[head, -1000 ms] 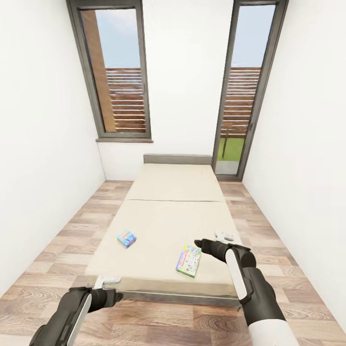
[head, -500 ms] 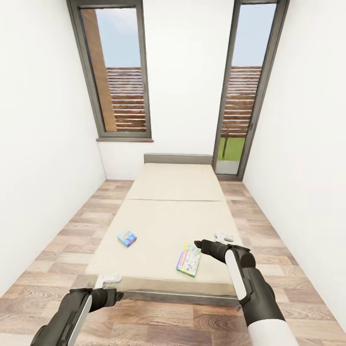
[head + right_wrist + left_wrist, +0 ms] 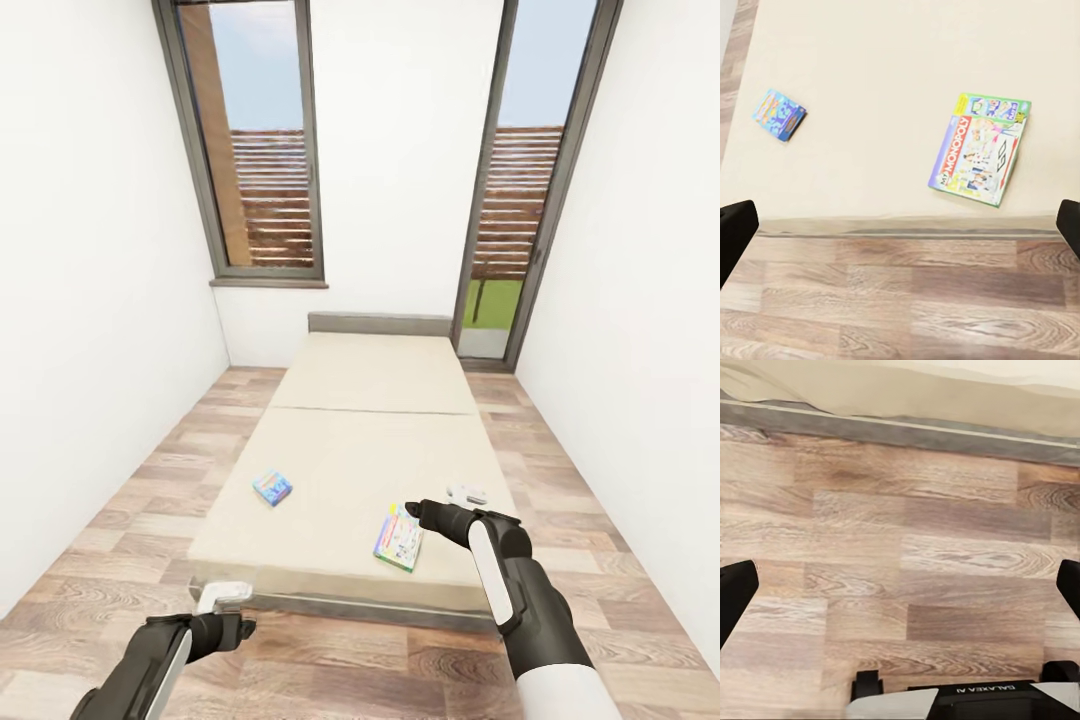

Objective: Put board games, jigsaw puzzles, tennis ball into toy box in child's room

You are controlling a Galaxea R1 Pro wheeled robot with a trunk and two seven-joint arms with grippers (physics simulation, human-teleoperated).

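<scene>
Two board games lie flat on the beige bed (image 3: pixel 370 420), well apart from each other. The Monopoly box (image 3: pixel 398 537) sits near the foot edge on the robot's right side, its long side running away from the foot; from the right wrist its purple, green and white lid is readable (image 3: pixel 980 148). The small blue box (image 3: pixel 272 488) lies further left and a little further up the bed, turned at an angle, near the left edge (image 3: pixel 779 115).

The right gripper (image 3: pixel 466 492) hangs over the bed's right foot corner, just beside the Monopoly box and above it, its fingers spread wide and empty; the right wrist view shows the dark fingertips (image 3: pixel 735 232) at the far edges with both boxes between them. The left gripper (image 3: pixel 224 594) is low in front of the bed's foot, over the wood floor (image 3: pixel 330 670), fingers likewise spread and holding nothing; its wrist view looks down at floorboards (image 3: pixel 900 577) and the grey bed frame (image 3: pixel 945 433).

Beyond the bed stand a window (image 3: pixel 262 150) and a glass door (image 3: pixel 520 190).
</scene>
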